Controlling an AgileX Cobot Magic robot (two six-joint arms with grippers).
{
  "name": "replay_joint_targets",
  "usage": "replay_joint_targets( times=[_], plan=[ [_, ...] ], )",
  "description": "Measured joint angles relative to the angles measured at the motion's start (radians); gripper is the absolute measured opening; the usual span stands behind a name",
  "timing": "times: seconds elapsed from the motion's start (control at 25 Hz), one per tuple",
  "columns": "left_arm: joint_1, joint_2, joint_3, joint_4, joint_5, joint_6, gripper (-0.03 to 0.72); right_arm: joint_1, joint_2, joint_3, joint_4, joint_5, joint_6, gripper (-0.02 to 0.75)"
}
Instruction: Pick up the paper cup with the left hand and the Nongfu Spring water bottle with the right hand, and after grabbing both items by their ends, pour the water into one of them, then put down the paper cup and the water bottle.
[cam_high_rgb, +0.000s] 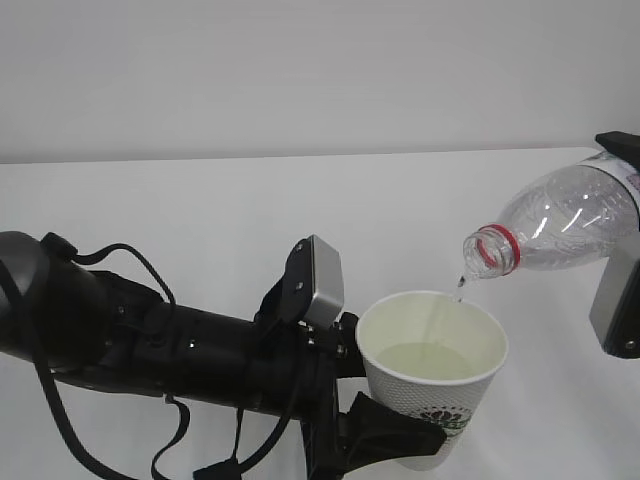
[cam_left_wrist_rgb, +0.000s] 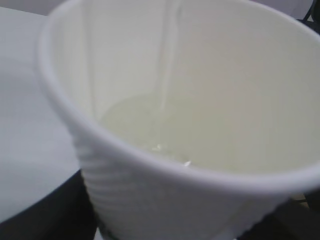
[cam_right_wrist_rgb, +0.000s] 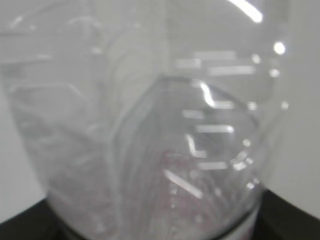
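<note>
Left tool (cam_high_rgb: 385, 425): clamped low on the paper cup (cam_high_rgb: 432, 370), held above the surface (cam_high_rgb: 200, 210)
Cup: thin, crushable, heavier with water (cam_high_rgb: 430, 360); grip gently
Right tool (cam_high_rgb: 625, 300): holds the bottle (cam_high_rgb: 560, 225) by its base, neck tilted over the cup; slippery, dentable

I can read no words or numbers anywhere; the dark printed logo on my paper cup (cam_high_rgb: 440, 400) is too small to make out.

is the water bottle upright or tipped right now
Tipped. The water bottle lies nearly sideways with its open mouth angled down over the paper cup, and a thin stream of water falls into it.
</note>
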Motion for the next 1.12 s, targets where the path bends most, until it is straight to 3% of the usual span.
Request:
replay_joint_targets(
  times=[1.12],
  plan=[
    [0.000,0.000,0.000,-0.005,0.000,0.000,0.519,0.000,0.000,0.000,0.000,0.000,-0.002,0.482]
  ],
)
